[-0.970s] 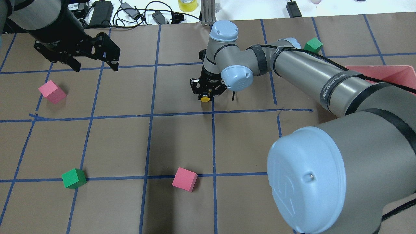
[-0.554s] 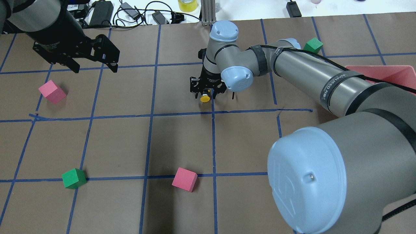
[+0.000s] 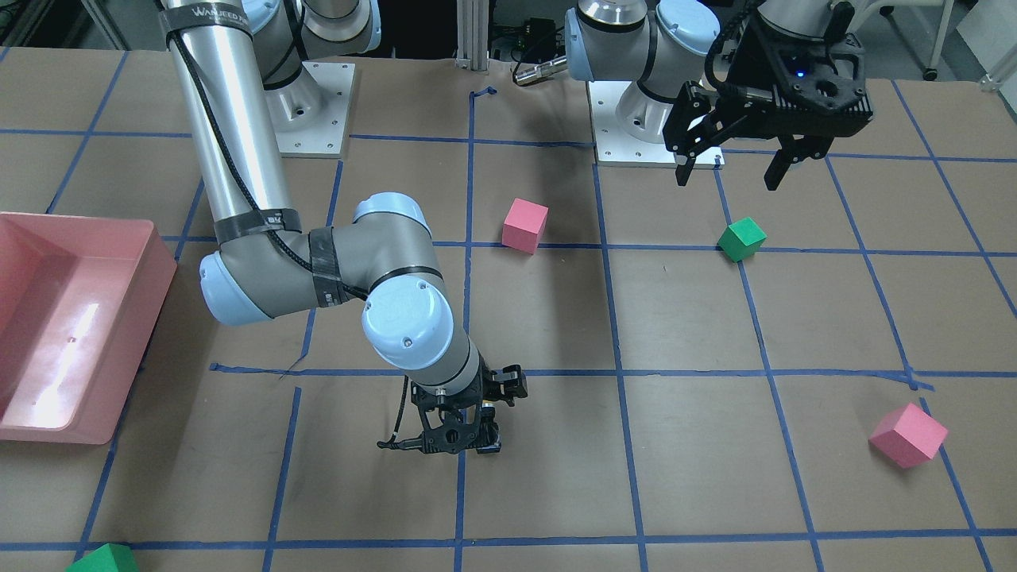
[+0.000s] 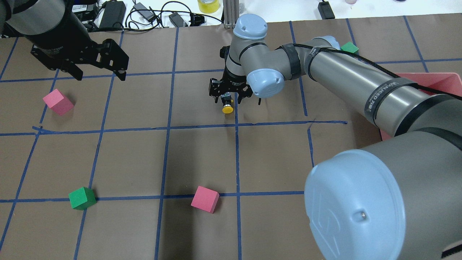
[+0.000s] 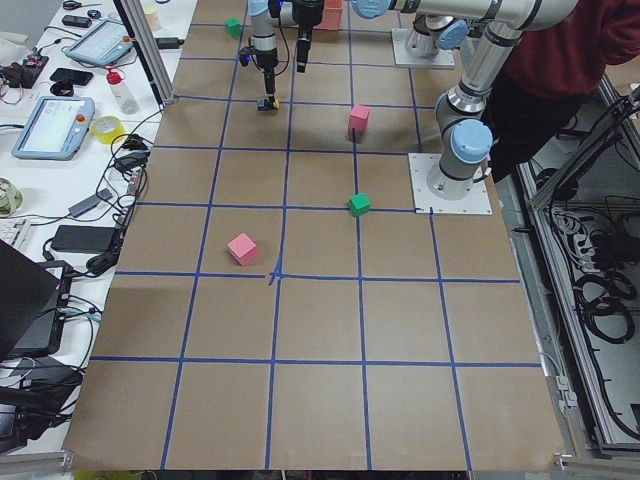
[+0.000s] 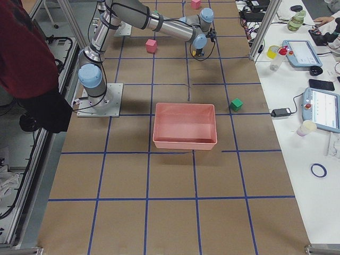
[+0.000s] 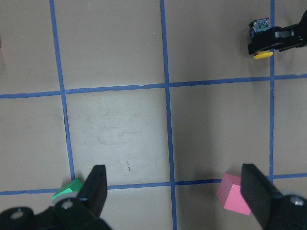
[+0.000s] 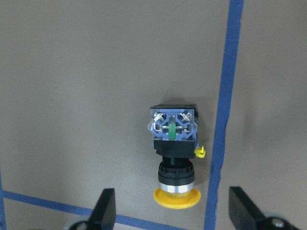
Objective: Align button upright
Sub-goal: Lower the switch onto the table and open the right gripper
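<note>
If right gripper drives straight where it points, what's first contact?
Probably the button, lying on its side between the right gripper's open jaws; fingertips would straddle it onto the table. Depth unclear.

The table [image 4: 137, 159] is covered in brown paper, marked into squares with blue tape. On it lie a pink cube [image 4: 57, 102], a second pink cube [image 4: 205, 199], a green cube [image 4: 82, 198], a far green cube [image 4: 349, 47], a pink tray [image 6: 184, 142], and the button [image 4: 227, 106], tipped on its side just beside a tape line.

You get bright, even overhead light; soft, diffuse shadows lie on the desk [image 4: 137, 159]. Glare streaks the pink bin [image 3: 67, 342]. Your right wrist view looks slightly soft.
</note>
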Available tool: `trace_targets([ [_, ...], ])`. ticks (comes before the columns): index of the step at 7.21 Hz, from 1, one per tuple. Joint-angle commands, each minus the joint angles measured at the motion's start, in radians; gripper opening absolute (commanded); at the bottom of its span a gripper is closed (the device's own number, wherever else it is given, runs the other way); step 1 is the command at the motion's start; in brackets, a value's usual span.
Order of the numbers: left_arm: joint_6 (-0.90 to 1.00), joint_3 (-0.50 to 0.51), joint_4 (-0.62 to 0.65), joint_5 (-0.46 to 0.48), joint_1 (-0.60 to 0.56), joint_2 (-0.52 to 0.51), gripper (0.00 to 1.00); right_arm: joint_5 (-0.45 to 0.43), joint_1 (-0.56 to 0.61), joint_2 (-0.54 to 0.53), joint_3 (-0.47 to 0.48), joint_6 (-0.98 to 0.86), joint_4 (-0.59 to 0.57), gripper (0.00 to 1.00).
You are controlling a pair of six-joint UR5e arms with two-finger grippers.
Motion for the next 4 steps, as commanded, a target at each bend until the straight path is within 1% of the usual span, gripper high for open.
trace_targets([
  [1,-0.006,0.006,-0.004,-0.001,0.001,0.003,1.0,-0.006,0.0,-0.054,0.003,0.007,0.032,0.87],
  [3,-0.012,0.028,-0.004,-0.011,-0.001,-0.004,1.0,-0.057,-0.006,-0.132,0.007,0.012,0.139,0.89],
  [4,-0.014,0.034,0.003,-0.014,0.005,-0.02,1.0,-0.057,-0.017,-0.157,0.007,0.01,0.181,0.89],
])
